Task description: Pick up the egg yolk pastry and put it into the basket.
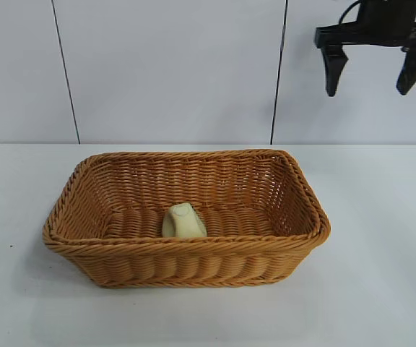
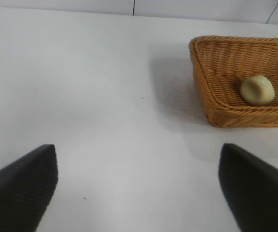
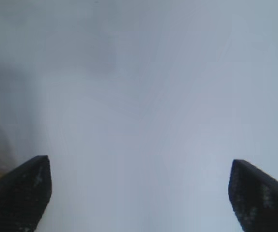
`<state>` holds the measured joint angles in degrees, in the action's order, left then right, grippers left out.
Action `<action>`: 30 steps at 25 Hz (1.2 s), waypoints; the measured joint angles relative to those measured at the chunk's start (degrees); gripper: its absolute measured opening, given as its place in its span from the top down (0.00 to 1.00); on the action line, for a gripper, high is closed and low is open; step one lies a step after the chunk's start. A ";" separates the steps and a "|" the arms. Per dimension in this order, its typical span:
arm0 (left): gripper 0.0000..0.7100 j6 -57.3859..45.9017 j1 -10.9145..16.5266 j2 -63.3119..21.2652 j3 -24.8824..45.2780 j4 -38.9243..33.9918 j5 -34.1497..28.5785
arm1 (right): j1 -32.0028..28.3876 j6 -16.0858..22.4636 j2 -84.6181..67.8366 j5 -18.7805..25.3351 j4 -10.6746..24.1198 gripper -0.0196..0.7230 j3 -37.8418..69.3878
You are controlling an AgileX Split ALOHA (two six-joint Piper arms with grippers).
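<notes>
The egg yolk pastry [image 1: 183, 222], a small pale yellow-cream lump, lies inside the tan wicker basket [image 1: 295, 184] near its front wall. It also shows in the left wrist view [image 2: 257, 90], inside the basket [image 2: 211, 92]. My right gripper [image 1: 373, 78] hangs open and empty high above the table at the upper right, well clear of the basket. Its wrist view shows only bare white surface between its spread fingers [image 3: 139, 193]. My left gripper [image 2: 138, 188] is open and empty over bare table, apart from the basket; it is out of the exterior view.
The white table [image 1: 381, 275] surrounds the basket on all sides. A white panelled wall [image 1: 172, 65] stands behind it.
</notes>
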<state>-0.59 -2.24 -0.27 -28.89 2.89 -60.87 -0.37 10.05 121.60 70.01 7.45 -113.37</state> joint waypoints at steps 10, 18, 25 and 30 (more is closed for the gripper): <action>0.06 0.00 0.00 0.00 0.00 0.00 0.00 | 0.00 -2.61 -6.97 -0.18 -3.21 0.04 11.90; 0.06 0.00 0.00 0.00 0.00 0.00 0.00 | 0.00 -3.31 -24.75 -0.13 -3.98 0.04 34.78; 0.06 0.00 0.00 0.00 0.00 0.00 0.00 | 0.00 -4.38 -45.30 -0.13 -4.04 0.04 55.10; 0.06 0.00 0.00 0.00 0.00 -0.11 0.00 | 0.00 -4.38 -60.43 -0.27 -4.93 0.04 65.86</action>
<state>-0.59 -2.24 -0.27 -28.89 2.78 -60.87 -0.37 5.67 61.17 69.74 2.51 -47.51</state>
